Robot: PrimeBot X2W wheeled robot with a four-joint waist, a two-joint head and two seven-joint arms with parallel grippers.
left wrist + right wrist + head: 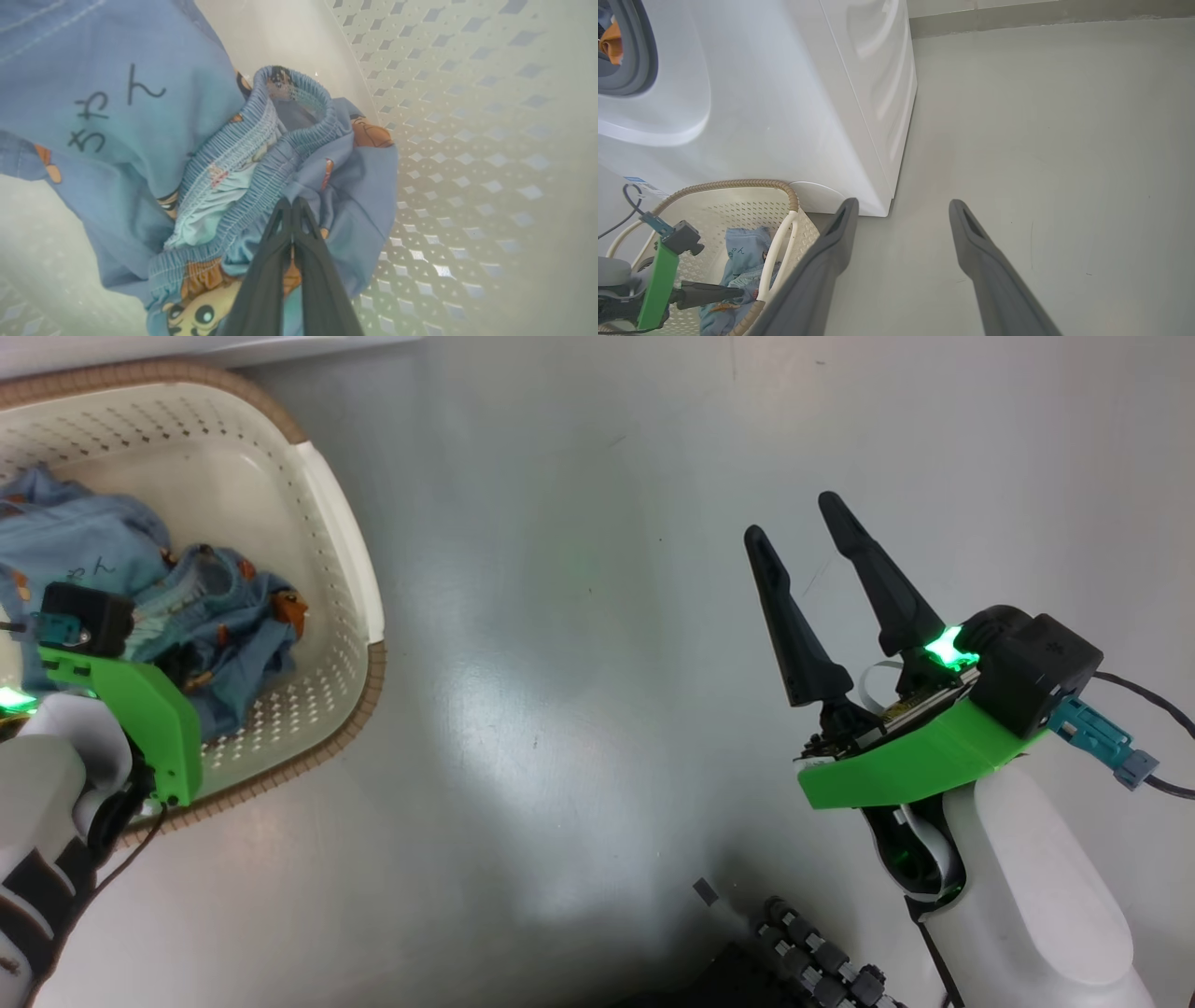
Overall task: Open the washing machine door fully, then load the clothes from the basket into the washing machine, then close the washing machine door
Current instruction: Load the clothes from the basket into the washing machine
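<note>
The left tool (292, 201) is pinched shut on the blue clothes (140, 140). They lie in the basket (347, 551), right beside the washing machine (784, 116). The right tool (794, 518) is wide open over the grey floor (560, 709).

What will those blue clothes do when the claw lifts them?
Probably floppy: the clothes lie crumpled in soft folds, so they should sag from the left claw, pinched shut on one fold. Likely light, since it looks like thin fabric. The tangled pieces may drag each other up out of the basket.
</note>
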